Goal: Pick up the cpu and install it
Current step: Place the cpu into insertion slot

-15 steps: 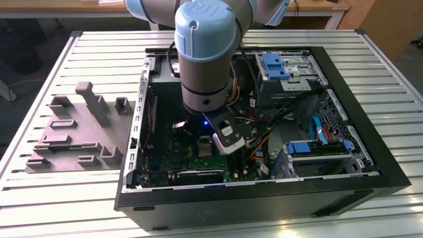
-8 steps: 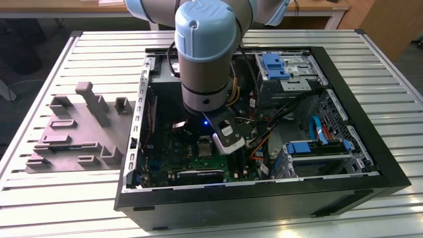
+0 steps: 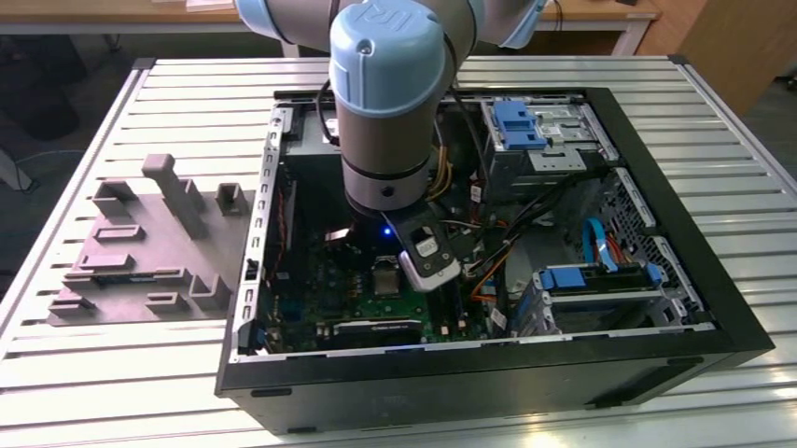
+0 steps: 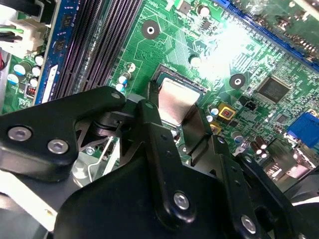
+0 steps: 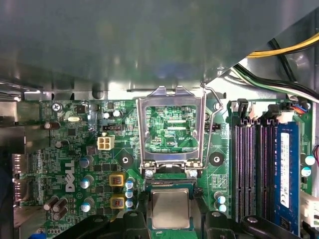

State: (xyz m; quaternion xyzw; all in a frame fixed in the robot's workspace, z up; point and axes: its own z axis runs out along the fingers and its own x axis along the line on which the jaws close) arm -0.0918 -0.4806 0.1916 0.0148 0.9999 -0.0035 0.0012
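Note:
The cpu (image 4: 175,99), a small square chip with a silvery lid, lies flat in the dark socket on the green motherboard (image 4: 249,55). In both wrist views my gripper (image 4: 174,107) has a black finger (image 4: 151,107) against each side of it. In the first wrist view the cpu (image 5: 170,209) sits between the fingers, just below the socket's metal frame (image 5: 172,97), which is swung up and open. In the exterior view my gripper (image 3: 396,278) reaches down into the black computer case (image 3: 498,369), over the motherboard.
Black memory slots (image 5: 251,169) and a blue memory module (image 5: 285,164) run beside the socket. Bundled cables (image 3: 498,243) and drive cages (image 3: 598,280) crowd the case at the exterior view's right. A grey moulded fixture (image 3: 137,252) stands on the slatted table at its left.

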